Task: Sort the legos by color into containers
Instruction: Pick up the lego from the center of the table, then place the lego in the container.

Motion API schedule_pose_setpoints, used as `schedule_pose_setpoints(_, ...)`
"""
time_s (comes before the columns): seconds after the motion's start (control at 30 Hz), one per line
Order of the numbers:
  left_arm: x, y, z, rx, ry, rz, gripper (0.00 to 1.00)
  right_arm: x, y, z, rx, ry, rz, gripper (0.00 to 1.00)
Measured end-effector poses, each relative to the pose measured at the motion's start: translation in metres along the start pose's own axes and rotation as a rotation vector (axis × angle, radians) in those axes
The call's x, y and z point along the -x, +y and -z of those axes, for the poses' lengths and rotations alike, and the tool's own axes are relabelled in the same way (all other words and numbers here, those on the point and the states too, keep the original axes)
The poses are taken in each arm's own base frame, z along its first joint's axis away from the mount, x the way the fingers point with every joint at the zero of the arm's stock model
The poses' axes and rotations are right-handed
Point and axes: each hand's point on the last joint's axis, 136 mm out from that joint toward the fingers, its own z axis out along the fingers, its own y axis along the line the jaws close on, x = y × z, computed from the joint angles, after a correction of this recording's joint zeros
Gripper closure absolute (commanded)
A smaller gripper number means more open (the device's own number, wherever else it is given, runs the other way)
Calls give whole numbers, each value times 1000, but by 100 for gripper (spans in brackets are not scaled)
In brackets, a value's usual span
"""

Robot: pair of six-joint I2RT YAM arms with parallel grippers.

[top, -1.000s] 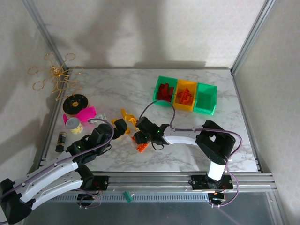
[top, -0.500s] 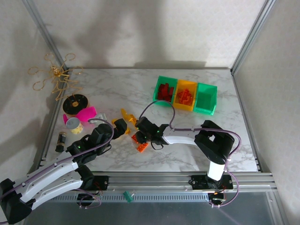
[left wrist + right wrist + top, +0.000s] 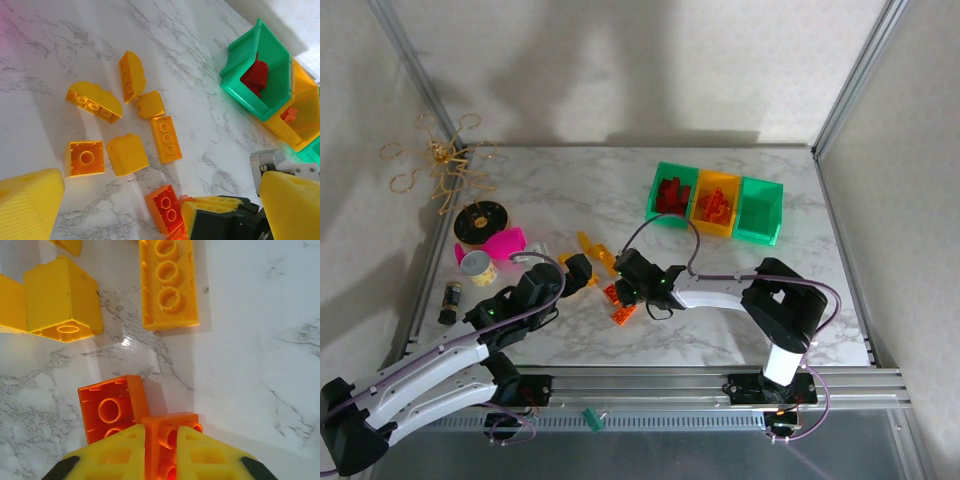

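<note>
Jaws of the right gripper (image 3: 160, 442) are almost shut, pinching an orange brick (image 3: 169, 426) at the near edge of the loose legos (image 3: 165, 139), while the left gripper (image 3: 578, 271) gapes empty; this looks like the pick, so next comes a lift toward the middle orange-yellow bin (image 3: 714, 231).

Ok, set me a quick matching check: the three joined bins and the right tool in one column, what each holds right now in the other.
Column one
1. left green bin
2. middle orange-yellow bin
3. right green bin
4. right tool

Column two
A. orange bricks inside
B. clamped on one orange brick
C. red bricks inside
D. no bricks to be seen inside

Pairs: 1-C, 2-A, 3-D, 4-B
</note>
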Motion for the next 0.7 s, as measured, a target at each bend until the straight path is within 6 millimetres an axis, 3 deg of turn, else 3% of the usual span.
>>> schedule_pose_setpoints(0.2, -1, -1, -1, 0, 2, -4, 0, 12, -8, 16, 7, -36, -29, 86)
schedule_pose_setpoints(0.4, -2, -9, -7, -3, 17, -30, 0, 42, -27, 43, 18, -103, -95, 84)
schedule_pose_setpoints(0.53, 0, -27, -15, -27, 30, -48, 0, 72, -61, 67, -18, -179, -154, 83)
schedule_pose_setpoints(0.7, 2, -53, -25, -77, 37, -58, 0, 116, -129, 93, -126, -275, -250, 82)
